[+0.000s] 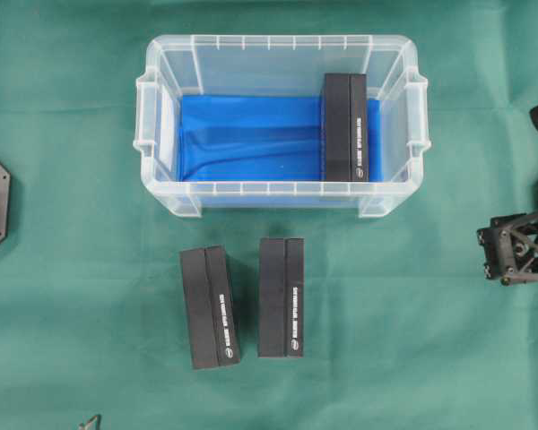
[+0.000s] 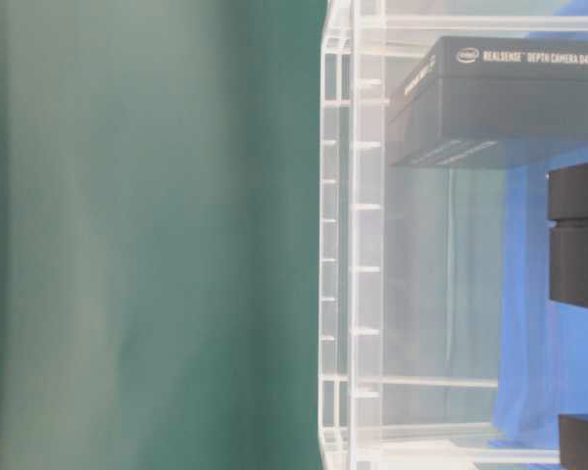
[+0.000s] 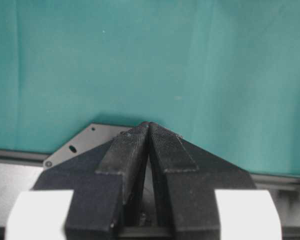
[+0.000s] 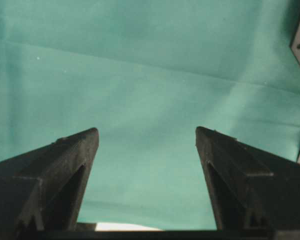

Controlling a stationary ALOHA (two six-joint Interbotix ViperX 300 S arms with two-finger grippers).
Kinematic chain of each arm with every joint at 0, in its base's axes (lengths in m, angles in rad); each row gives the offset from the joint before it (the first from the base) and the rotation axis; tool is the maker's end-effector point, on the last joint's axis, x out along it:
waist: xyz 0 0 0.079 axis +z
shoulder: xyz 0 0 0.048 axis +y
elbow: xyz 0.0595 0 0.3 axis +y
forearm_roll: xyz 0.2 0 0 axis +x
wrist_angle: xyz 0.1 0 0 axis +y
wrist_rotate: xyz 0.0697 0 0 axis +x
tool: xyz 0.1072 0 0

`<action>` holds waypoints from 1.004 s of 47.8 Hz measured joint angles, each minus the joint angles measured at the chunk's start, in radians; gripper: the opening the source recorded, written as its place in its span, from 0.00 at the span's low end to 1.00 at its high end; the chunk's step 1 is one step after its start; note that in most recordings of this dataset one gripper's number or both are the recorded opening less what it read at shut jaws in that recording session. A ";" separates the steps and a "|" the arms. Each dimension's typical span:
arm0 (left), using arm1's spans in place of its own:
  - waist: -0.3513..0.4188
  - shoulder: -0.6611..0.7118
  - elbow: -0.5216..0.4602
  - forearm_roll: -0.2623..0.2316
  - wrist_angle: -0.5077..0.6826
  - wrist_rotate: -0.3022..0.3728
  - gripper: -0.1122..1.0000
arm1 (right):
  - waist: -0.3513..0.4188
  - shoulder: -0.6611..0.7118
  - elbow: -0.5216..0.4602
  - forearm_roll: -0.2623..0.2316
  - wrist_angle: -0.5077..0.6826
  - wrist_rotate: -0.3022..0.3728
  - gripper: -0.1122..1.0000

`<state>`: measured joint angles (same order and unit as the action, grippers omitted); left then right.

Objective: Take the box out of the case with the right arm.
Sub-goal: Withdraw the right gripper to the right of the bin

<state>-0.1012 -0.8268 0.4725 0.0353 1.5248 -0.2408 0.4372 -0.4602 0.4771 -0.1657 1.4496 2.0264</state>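
Green cloth covers the worktop (image 1: 72, 296), wrinkled in places, nothing of the room beyond it visible. Nearest in the overhead view: two black boxes lying on the cloth side by side, left one (image 1: 210, 306) slightly tilted, right one (image 1: 281, 297) straight.

Behind them the case (image 1: 152, 125), clear plastic, blue cloth (image 1: 242, 134) on its bottom. One box (image 1: 344, 126) is inside, at the case's right end, white lettering on its side.

Right pincer (image 4: 147, 145) released, fingers wide apart over bare green cloth, nothing between them. Overhead it sits at the right edge (image 1: 520, 244), outside the case and well apart from the box inside.

Left pincer (image 3: 149, 131) clenched, tips meeting, empty, over cloth.
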 measured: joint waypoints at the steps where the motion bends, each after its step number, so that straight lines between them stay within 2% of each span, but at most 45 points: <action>1: 0.000 0.000 0.000 0.000 0.000 0.000 0.10 | -0.002 0.000 0.000 -0.003 -0.002 0.000 0.81; 6: 0.000 0.000 0.000 0.000 0.000 0.000 0.10 | -0.009 0.000 0.000 -0.017 -0.002 -0.003 0.81; 12: -0.002 0.000 0.000 0.000 0.000 0.000 0.10 | -0.057 -0.006 0.012 -0.035 0.000 -0.037 0.81; 20: 0.000 0.000 0.000 0.000 -0.002 0.000 0.10 | -0.163 -0.043 0.035 -0.041 -0.006 -0.133 0.81; 39: 0.000 0.003 0.000 0.000 0.000 0.000 0.10 | -0.532 -0.084 0.054 -0.035 -0.074 -0.522 0.81; 48: 0.000 0.003 0.002 0.000 -0.002 0.000 0.10 | -0.634 -0.084 0.054 -0.017 -0.078 -0.624 0.81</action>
<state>-0.1012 -0.8237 0.4740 0.0353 1.5232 -0.2408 -0.1963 -0.5446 0.5308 -0.1825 1.3714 1.4021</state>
